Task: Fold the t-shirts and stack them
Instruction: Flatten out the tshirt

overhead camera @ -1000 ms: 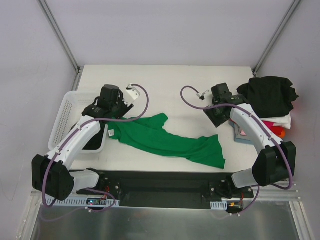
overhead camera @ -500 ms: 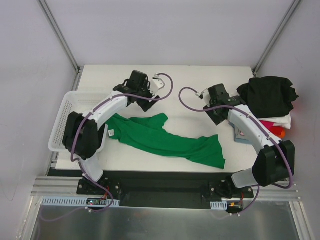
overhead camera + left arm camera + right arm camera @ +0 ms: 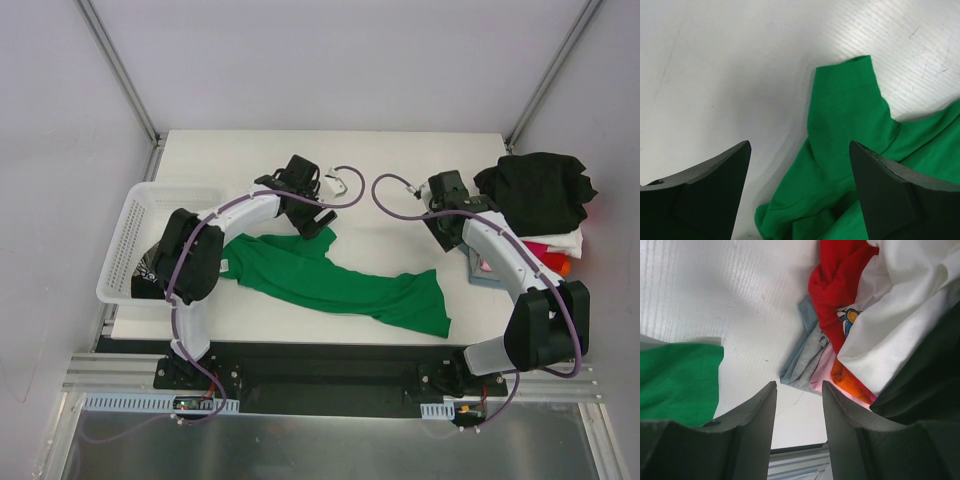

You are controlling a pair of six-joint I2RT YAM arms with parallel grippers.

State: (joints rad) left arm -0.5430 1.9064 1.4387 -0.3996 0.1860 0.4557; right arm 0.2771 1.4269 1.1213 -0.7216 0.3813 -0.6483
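Observation:
A bright green t-shirt (image 3: 330, 285) lies crumpled and stretched across the middle of the table. My left gripper (image 3: 310, 215) hovers open over its upper sleeve (image 3: 845, 120), nothing between the fingers. My right gripper (image 3: 447, 228) is open and empty, between the green shirt's right end (image 3: 677, 385) and a pile of t-shirts at the right. That pile has a black shirt (image 3: 540, 190) on top, with white (image 3: 900, 325), red (image 3: 837, 285), pink and grey ones (image 3: 807, 365) under it.
A white plastic mesh basket (image 3: 135, 235) stands at the table's left edge with something dark inside. The black arm mounting rail (image 3: 330, 365) runs along the near edge. Grey walls and metal frame posts enclose the table.
My left arm has swung from the basket side rightward to above the green shirt's upper sleeve. My right gripper has shifted slightly. The green shirt has not moved.

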